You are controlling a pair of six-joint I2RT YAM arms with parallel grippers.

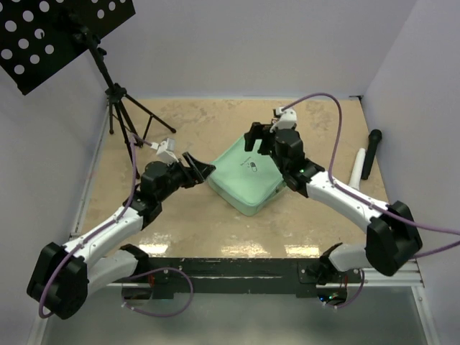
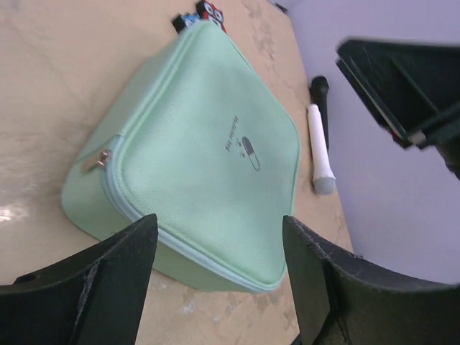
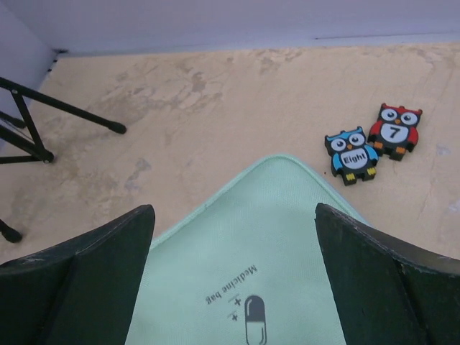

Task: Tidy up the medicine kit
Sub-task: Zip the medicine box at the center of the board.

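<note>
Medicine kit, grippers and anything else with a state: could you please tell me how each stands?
Medicine kit: zipped shut, lying flat, lid up.
Left gripper: open at the kit's left corner, holding nothing.
Right gripper: open over the kit's far corner, holding nothing.
Blue owl tile: lying face up.
Red owl tile: lying face up.

The closed medicine kit (image 1: 244, 181) lies just ahead of my left gripper (image 1: 203, 167), whose tips are at one corner, and beneath my right gripper (image 1: 262, 140).
</note>
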